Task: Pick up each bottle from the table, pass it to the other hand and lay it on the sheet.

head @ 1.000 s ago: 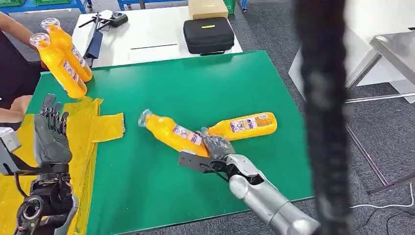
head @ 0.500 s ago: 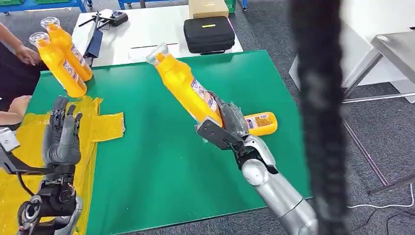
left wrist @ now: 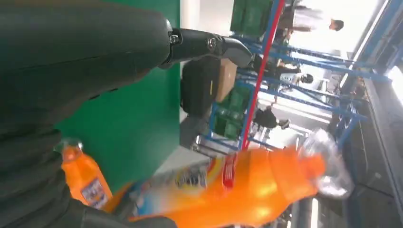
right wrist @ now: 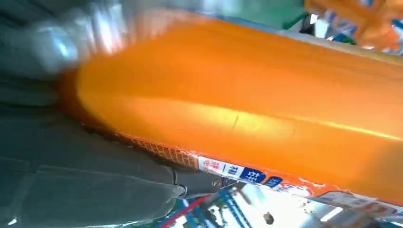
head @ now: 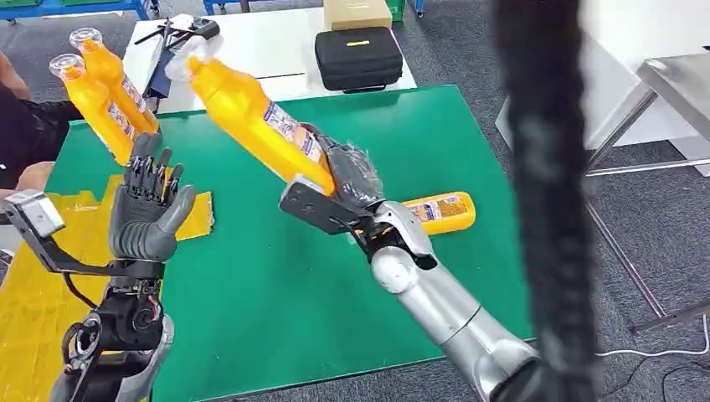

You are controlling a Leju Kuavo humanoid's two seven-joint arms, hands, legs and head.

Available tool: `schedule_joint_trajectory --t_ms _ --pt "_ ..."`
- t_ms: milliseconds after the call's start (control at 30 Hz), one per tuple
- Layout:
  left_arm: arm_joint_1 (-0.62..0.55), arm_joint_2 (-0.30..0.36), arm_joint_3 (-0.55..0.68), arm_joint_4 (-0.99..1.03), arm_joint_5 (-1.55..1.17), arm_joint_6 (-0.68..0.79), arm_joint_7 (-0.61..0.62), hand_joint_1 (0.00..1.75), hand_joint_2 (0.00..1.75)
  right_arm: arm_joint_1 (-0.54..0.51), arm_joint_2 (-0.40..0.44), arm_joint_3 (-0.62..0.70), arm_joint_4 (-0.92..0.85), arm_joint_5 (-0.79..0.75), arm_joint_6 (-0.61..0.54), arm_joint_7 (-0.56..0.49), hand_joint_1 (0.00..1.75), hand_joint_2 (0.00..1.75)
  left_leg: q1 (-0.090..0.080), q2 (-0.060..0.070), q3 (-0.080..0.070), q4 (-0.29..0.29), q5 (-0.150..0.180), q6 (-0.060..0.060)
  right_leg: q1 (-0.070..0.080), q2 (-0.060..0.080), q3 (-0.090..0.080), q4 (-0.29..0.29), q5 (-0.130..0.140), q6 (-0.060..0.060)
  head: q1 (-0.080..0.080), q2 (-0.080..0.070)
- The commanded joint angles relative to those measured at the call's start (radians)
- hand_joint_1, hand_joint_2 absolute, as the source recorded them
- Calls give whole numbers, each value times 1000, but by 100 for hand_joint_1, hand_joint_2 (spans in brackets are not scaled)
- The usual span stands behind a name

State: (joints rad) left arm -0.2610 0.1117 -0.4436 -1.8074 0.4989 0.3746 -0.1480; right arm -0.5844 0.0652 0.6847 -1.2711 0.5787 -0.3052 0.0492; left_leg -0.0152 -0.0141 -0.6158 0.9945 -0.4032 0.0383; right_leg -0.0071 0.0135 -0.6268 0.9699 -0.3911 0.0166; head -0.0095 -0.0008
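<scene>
My right hand [head: 347, 180] grips an orange bottle [head: 251, 124] by its lower end, raised above the green table [head: 276, 285] with its clear cap pointing up and to the far left. The same bottle [right wrist: 266, 114] looms close in the right wrist view, and the left wrist view also catches the bottle [left wrist: 247, 190]. My left hand [head: 149, 209] stands open, fingers up, over the edge of the yellow sheet [head: 50, 285], a short way left of the held bottle. Another orange bottle [head: 439, 211] lies on the table behind my right forearm.
Two more orange bottles [head: 105, 96] lean together at the table's far left corner, beside a person's arm [head: 21, 159]. A white table [head: 251, 59] behind holds a black case [head: 358, 59] and a cardboard box [head: 356, 12]. A dark blurred post [head: 544, 201] crosses the right side.
My right hand has lifted the bottle off the table and swung it up and left toward my left hand. My left hand has risen and moved right, fingers spread.
</scene>
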Motion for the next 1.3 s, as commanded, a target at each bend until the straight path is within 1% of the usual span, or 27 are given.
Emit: schedule_joint_trajectory --t_ms 33,67,100,133,167,200,233,300,367,400,500,567,633,700,733,767,833,867,933,967,1033,1100,1133,1167,1200,1300 --pt "-95 -59 -62 64 55 26 11 0 175 -69 46 141 95 42 -25 15 175 175 2 1 7 3 -5 -5 3 -2 8 2 -4 -1 -1 0" --pt "-98 -61 -69 67 59 28 11 0 175 -66 45 157 91 61 -31 16 175 175 1 1 2 0 -1 -2 1 -1 3 0 -1 0 0 0" --pt "-102 -65 -78 70 57 28 10 0 175 -61 47 168 92 71 -35 20 175 175 1 1 5 1 -3 -3 2 -1 6 0 -3 0 0 0" --pt "-104 -66 -82 73 57 28 10 0 175 -59 49 171 92 74 -38 22 175 175 0 0 2 0 -1 -2 0 -1 2 0 -1 0 -1 0" --pt "-108 -69 -86 76 65 31 13 0 175 -59 49 178 95 78 -39 23 175 175 1 -1 4 1 -2 -3 1 -2 5 0 -3 0 0 0" --pt "-110 -73 -88 79 72 32 16 0 175 -59 50 184 96 86 -41 21 175 175 1 -1 2 0 -1 -2 1 -2 3 0 -1 0 -1 0" --pt "-114 -75 -91 81 74 33 17 0 175 -59 52 192 97 95 -43 19 175 175 2 0 5 1 -3 -3 2 -2 6 0 -3 0 0 0" --pt "-128 -90 -100 93 92 43 25 0 175 -54 68 216 106 109 -42 22 175 175 2 -1 5 1 -3 -3 2 -2 6 0 -3 0 0 0" --pt "-136 -93 -112 98 101 48 28 0 175 -50 80 244 115 119 -35 28 175 175 1 -1 2 0 -1 -2 1 -1 3 0 -1 0 0 0" --pt "-137 -95 -114 100 102 48 28 0 175 -47 83 250 117 125 -39 32 175 175 1 -1 4 1 -3 -3 2 -2 5 0 -3 -1 0 0" --pt "-137 -95 -114 100 102 48 28 0 175 -47 83 250 117 125 -39 32 175 175 1 -1 2 0 -1 -2 1 -1 2 -1 -1 0 -1 0" --pt "-136 -93 -113 100 102 48 28 0 175 -48 81 249 118 124 -38 32 175 175 1 -1 4 0 -2 -3 1 -2 5 0 -2 0 0 0" --pt "-136 -92 -113 100 102 49 28 0 175 -51 79 248 118 124 -37 31 175 175 1 -1 1 0 0 -2 1 -2 1 -1 -1 0 -1 0" --pt "-136 -92 -113 100 102 49 28 0 175 -51 79 248 118 124 -37 31 175 175 2 -2 6 2 -3 -4 2 -4 7 0 -4 0 0 0" --pt "-136 -92 -113 100 102 49 28 0 175 -51 79 248 118 124 -37 31 175 175 1 -1 1 0 -1 -2 1 -1 1 -1 -1 0 -1 0" --pt "-136 -92 -113 100 102 49 28 0 175 -51 79 248 118 124 -37 31 175 175 2 0 4 1 -3 -3 2 -2 5 0 -2 0 0 0" --pt "-136 -92 -113 100 102 49 28 0 175 -51 79 248 118 124 -37 31 175 175 1 0 1 0 -1 -2 1 -2 1 -1 -1 0 0 0" --pt "-136 -92 -113 100 102 49 28 0 175 -51 79 248 118 124 -37 31 175 175 1 -1 4 1 -2 -3 1 -3 4 0 -2 0 0 0" --pt "-136 -92 -113 100 102 49 28 0 175 -51 79 248 118 124 -37 31 175 175 0 -1 1 0 -1 -2 0 -2 2 0 -1 0 0 0" --pt "-136 -92 -113 100 102 49 28 0 175 -51 79 248 118 124 -37 31 175 175 1 -1 3 1 -2 -3 1 -3 4 0 -2 0 0 0" --pt "-141 -91 -126 104 106 51 29 0 175 -47 84 282 126 127 -22 30 175 175 1 -1 2 0 -1 -2 1 -2 2 0 -1 0 0 0" --pt "-145 -96 -138 120 109 57 30 0 175 -35 93 324 133 158 -23 39 175 175 1 -1 3 0 -2 -3 1 -2 4 0 -2 0 0 0" --pt "-147 -98 -141 126 110 59 30 0 175 -35 95 340 138 176 -25 42 175 175 2 -1 8 2 -5 -5 3 -3 9 1 -5 -1 0 0" --pt "-151 -105 -149 143 113 68 28 0 175 -37 99 392 150 244 -28 51 175 175 2 -1 5 0 -3 -3 2 -3 6 -1 -3 -1 0 0" --pt "-155 -108 -155 151 103 72 19 0 175 -34 103 412 154 256 -24 52 175 175 2 -1 8 1 -4 -5 2 -3 9 0 -4 -1 0 0" --pt "-171 -123 -182 172 91 81 9 0 175 -33 115 486 177 278 -2 49 175 175 1 -1 3 -1 -1 -2 1 -2 4 -1 -2 0 -1 0"
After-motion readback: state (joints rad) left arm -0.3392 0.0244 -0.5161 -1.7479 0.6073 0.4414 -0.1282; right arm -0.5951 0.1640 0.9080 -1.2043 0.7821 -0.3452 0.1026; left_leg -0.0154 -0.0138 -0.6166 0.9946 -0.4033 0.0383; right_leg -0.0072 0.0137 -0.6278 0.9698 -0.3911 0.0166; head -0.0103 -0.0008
